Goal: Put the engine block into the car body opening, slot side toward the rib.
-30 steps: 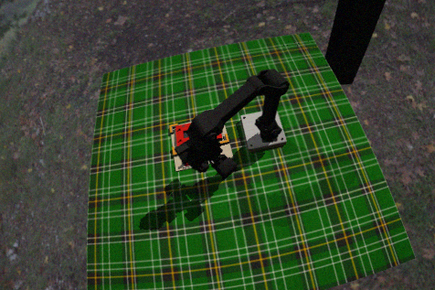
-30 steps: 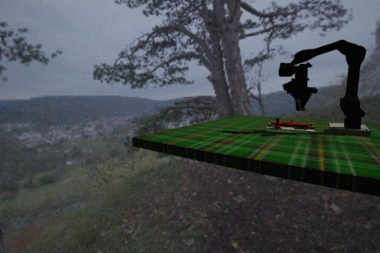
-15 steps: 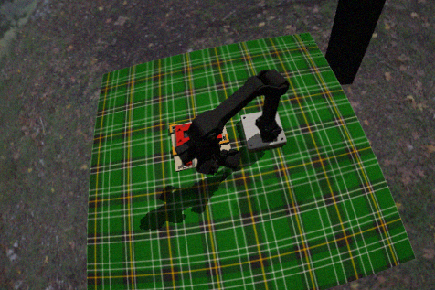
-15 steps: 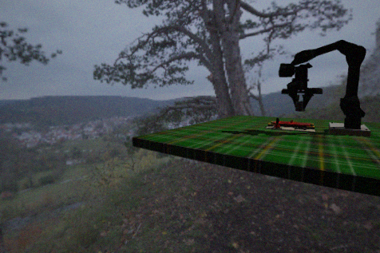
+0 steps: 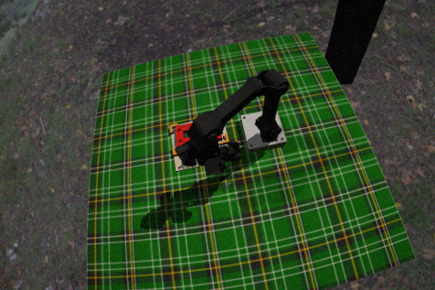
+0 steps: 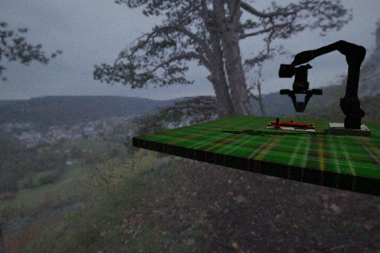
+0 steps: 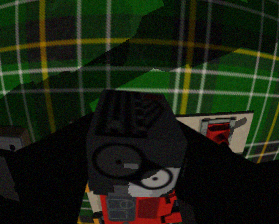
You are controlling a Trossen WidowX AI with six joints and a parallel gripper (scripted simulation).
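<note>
The engine block (image 7: 135,145) (image 6: 299,106) is a dark grey block with slots on top and two round pulleys on one face, one lit pale. My gripper (image 6: 299,104) is shut on it and holds it well above the car body. The fingers show as black shapes on both sides of the block in the wrist view. The red car body (image 5: 183,133) (image 6: 295,124) (image 7: 149,207) lies below, partly under the arm in the top view and behind the block in the wrist view. The opening and the rib cannot be made out.
The car body sits on a cream board (image 5: 189,169) (image 7: 243,141) with orange-yellow edge pieces. A small red part (image 7: 217,132) in a grey frame stands on the board. The arm's pale base plate (image 5: 252,137) (image 6: 338,127) is beside it. A black pillar (image 5: 361,22) stands beyond the green plaid table.
</note>
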